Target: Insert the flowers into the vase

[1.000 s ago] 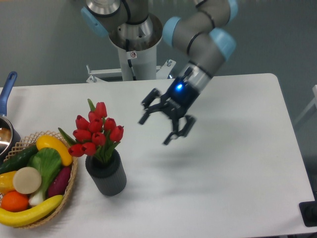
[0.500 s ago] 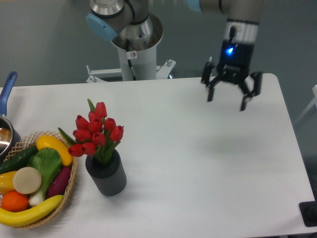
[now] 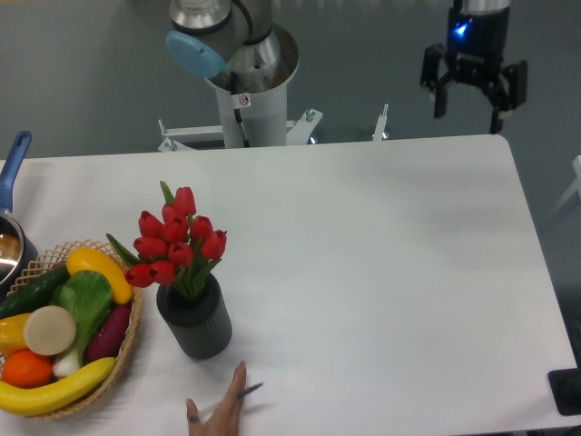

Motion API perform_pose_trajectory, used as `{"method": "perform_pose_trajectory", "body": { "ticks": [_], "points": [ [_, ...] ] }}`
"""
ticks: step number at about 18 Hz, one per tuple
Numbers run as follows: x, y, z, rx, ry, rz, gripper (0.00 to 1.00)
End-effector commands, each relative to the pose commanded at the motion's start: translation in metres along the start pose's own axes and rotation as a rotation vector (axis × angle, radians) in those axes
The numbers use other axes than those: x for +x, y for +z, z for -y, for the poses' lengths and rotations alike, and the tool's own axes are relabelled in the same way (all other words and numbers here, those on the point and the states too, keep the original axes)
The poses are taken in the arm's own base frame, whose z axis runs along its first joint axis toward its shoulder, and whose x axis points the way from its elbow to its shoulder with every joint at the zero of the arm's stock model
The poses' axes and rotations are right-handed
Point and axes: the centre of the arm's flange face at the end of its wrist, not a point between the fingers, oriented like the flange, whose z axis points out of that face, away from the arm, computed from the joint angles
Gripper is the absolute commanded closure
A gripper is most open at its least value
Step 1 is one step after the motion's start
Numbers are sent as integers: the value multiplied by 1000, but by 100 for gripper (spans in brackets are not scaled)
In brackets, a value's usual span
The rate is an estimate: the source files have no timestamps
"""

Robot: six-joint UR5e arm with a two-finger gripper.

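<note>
1. The flowers (image 3: pixel 178 241), a bunch of red closed tulips with green leaves, stand upright with their stems down inside the vase (image 3: pixel 194 317); the heads rise well above its mouth and lean a little toward the left edge of the tabletop.
2. The vase is a short dark grey ribbed cylinder standing upright on the white tabletop (image 3: pixel 381 272), in its front-left part, a little back from the front edge.
3. Just to the left of the vase, near the front-left corner, sits a woven basket (image 3: pixel 127 350) filled with toy produce: yellow bananas, a cucumber, a green leafy piece, a purple piece, an orange and a pale round slice. The basket and the vase look very close, perhaps touching at the rim; I cannot tell which.
4. At the left edge, behind the basket, part of a pot with a blue handle (image 3: pixel 14 163) shows.
5. At the front edge, right in front of the vase, a person's hand (image 3: pixel 218 413) reaches in from below, fingers pointing toward the vase, with a thin dark stick beside them.
6. The gripper (image 3: pixel 473 84) hangs beyond the back-right corner of the tabletop, high and well apart from the flowers. Its two fingers are spread wide and hold nothing; a blue light glows on the wrist above.
7. The arm's base (image 3: pixel 245 86) stands behind the back edge.
</note>
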Motion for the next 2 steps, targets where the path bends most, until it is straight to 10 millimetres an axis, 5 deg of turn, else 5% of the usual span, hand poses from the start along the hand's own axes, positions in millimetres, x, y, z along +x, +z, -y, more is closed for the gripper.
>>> {"method": "perform_pose_trajectory", "body": {
  "ticks": [2],
  "points": [
    [5, -2, -6, -1, -5, -1, 0]
  ]
}}
